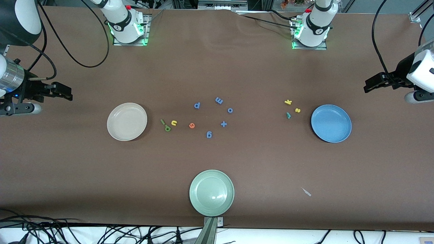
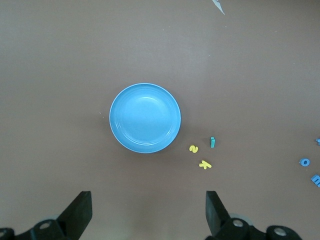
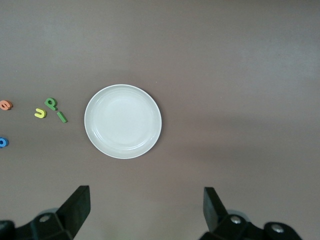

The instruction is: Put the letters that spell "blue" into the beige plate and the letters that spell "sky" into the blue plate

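Letters [image 1: 191,125] on table between beige plate [image 1: 126,121] and blue plate [image 1: 331,123]

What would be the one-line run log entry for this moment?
left gripper: open, above blue plate | right gripper: open, above beige plate | both plates: empty | letters: all on table

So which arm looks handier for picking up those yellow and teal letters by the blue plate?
The left arm, probably. Its left gripper hangs open over the blue plate's end, with the "sky" letters close beside that plate. The right gripper waits above the beige plate.
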`<state>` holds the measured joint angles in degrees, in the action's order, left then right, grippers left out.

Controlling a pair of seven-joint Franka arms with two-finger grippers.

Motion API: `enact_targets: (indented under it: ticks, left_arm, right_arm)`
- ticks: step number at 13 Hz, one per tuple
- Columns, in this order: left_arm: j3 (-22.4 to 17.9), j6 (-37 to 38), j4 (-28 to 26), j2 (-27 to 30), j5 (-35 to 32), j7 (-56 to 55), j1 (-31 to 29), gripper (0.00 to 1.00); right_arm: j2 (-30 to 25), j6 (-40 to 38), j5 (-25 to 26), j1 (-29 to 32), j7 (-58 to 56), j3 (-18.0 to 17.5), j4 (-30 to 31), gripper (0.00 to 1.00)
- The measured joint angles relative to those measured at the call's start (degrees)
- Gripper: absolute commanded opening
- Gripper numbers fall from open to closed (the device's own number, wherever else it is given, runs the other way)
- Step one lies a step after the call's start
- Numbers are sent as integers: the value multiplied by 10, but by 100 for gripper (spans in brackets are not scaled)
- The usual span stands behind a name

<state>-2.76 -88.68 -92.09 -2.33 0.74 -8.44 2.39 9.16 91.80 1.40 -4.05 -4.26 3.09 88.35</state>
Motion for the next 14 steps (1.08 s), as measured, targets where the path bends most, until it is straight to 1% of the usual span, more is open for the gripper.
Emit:
enact_targets:
  ticks: [9, 11, 12, 14]
  left_arm:
    - [0, 0, 0, -6, 0, 0, 0, 100]
    - [0, 0, 0, -7, 0, 0, 3, 100]
    - [0, 0, 0, -8, 0, 0, 4, 100]
    - [1, 0, 0, -8, 0, 0, 7, 100]
  right_arm:
    - [2, -1, -1, -2, 0, -1, 0, 99]
    - [11, 0, -21, -8, 4, -2, 0, 99]
    - [20, 0, -35, -12, 21, -3, 0, 99]
    - [49, 19, -45, -33, 71, -6, 1, 99]
